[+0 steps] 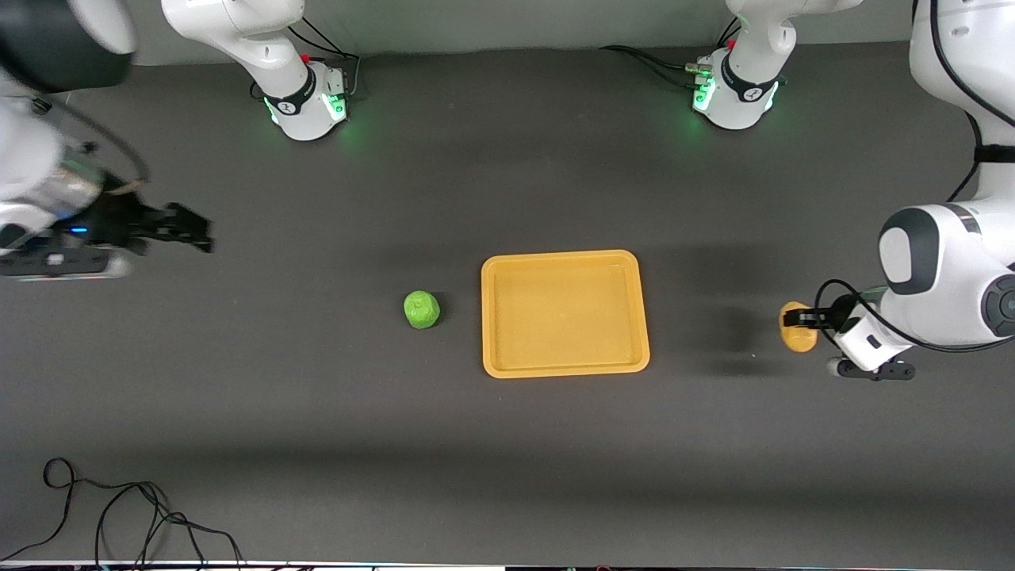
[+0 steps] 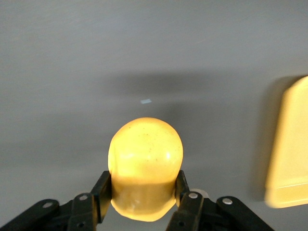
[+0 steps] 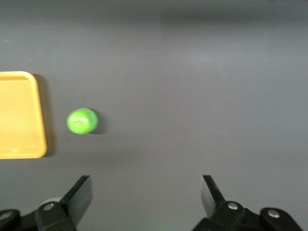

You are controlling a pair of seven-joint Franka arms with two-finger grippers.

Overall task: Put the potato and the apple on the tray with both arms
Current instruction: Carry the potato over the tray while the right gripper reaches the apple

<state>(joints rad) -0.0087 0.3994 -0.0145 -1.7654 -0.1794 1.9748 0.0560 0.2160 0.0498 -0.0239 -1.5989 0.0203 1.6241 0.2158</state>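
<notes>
Between left hand (image 2: 142, 202) pads, smooth (lumpy) potato (image 2: 144, 166)

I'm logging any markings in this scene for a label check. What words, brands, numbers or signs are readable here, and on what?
No text can be read.
Right arm's base: a small mark on the black band, too small to read.
Left arm's base: the same kind of mark, also too small to read.
Potato, apple, tray: no lettering visible.
</notes>
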